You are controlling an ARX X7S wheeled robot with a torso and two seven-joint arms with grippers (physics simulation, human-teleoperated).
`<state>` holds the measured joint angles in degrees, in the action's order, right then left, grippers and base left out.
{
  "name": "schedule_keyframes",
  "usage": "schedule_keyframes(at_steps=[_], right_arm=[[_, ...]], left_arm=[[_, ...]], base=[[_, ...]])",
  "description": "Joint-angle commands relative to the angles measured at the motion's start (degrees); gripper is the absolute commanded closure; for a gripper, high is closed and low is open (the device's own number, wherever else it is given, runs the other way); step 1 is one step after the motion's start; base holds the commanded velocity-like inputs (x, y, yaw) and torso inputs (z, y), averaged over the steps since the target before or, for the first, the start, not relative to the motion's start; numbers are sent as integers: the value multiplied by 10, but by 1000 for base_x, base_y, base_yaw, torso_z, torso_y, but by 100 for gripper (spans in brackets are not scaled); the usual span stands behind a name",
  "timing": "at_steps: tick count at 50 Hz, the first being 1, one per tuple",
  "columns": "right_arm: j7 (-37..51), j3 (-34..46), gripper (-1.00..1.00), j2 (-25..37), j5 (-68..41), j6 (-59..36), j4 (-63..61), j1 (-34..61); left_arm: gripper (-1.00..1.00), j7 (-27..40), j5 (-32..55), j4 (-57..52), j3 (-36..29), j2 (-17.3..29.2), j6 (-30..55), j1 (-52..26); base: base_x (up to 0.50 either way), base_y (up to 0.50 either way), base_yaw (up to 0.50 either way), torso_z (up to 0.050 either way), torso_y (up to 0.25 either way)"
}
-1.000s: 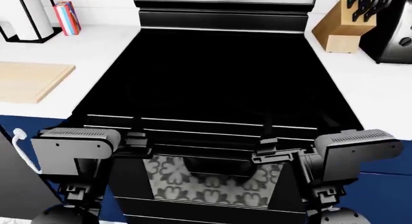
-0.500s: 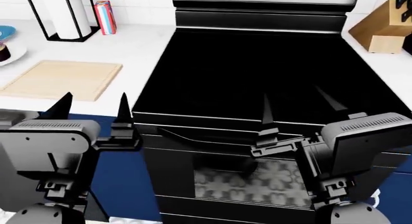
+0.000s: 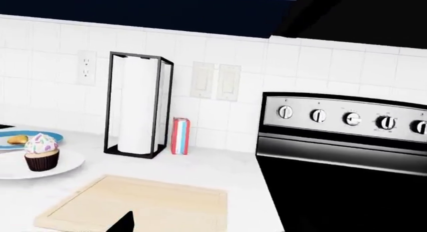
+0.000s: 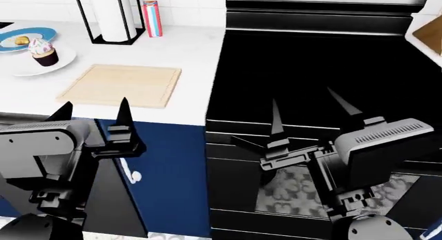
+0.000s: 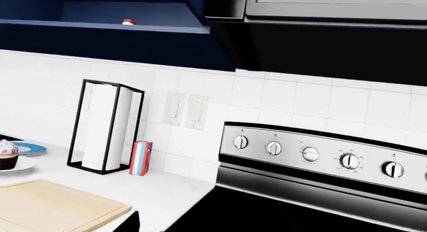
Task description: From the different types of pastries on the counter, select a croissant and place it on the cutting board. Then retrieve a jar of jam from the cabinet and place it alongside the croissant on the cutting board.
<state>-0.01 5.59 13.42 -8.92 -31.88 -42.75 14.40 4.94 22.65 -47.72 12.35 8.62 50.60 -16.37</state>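
Note:
The croissant [image 4: 23, 41] lies on a blue plate [image 4: 8, 43] at the counter's far left, small and golden. Beside it a sprinkled cupcake [image 4: 43, 51] stands on a white plate [image 4: 20, 68]. The cutting board [image 4: 124, 85] lies bare on the white counter [image 4: 193, 48], just beyond my left gripper [image 4: 95, 108], which is open and holds nothing. My right gripper [image 4: 304, 101] is open over the black stove front. In the right wrist view a small red jar of jam [image 5: 127, 22] sits on the open cabinet shelf [image 5: 100, 26], high above the counter.
A paper towel holder [image 4: 114, 15] and a red-and-blue striped carton [image 4: 152, 17] stand at the back of the counter. The black stove top [image 4: 318, 64] fills the right side, with knobs [image 5: 310, 154] on its back panel. A wooden block [image 4: 429, 37] shows at the right edge.
The head view has swung left: the cutting board moved toward the middle, and the cupcake and croissant plates came into view. Both grippers' fingers now point up higher in the view.

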Motion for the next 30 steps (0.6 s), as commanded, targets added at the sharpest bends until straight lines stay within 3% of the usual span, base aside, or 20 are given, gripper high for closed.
schedule_keyframes(at_steps=[1,30], right_arm=[[4,14,-100,3,8,21,5,3],[18,37,-100,16,30,51,10,5]], left_arm=[[-100,1,43,-7,35,-6,25,-9],[-100,3,64,-10,33,6,2,-2]], base=[[-50,497,0,0,0],[-49,498,0,0,0]])
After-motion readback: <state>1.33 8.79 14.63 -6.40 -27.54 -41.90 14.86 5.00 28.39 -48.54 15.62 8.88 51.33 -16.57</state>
